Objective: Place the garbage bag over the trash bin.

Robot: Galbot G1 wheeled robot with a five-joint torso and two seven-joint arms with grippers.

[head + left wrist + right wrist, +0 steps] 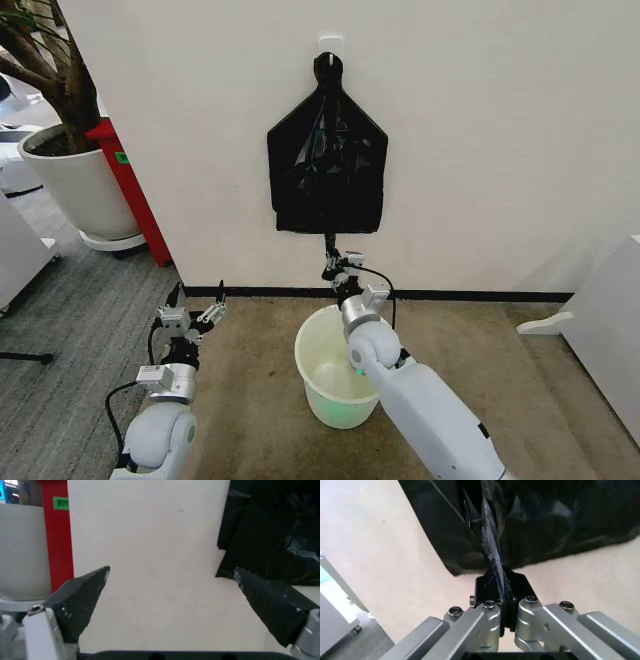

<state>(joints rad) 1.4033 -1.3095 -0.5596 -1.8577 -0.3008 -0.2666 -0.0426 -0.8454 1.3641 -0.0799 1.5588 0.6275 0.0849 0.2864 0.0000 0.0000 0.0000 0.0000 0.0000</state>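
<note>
A flat black sheaf (pixel 327 165) hangs from a white wall hook (pixel 330 45). A thin twisted strand of the garbage bag (pixel 327 243) comes out of the sheaf's lower edge. My right gripper (pixel 331 264) is shut on that strand just below the sheaf. The right wrist view shows the glossy strand (pixel 490 543) pinched between the shut gripper (pixel 495 583), with the sheaf (pixel 560 517) behind. The cream-white trash bin (pixel 312 345) stands on the carpet under my right arm. My left gripper (pixel 196 303) is open to the bin's left, raised by the wall, holding nothing (pixel 172 583).
A large white planter (pixel 75 185) with a tree stands at the far left beside a red panel (pixel 135 195). White furniture (pixel 605 330) flanks the right side. The wall and its dark baseboard (pixel 460 295) are close behind the bin.
</note>
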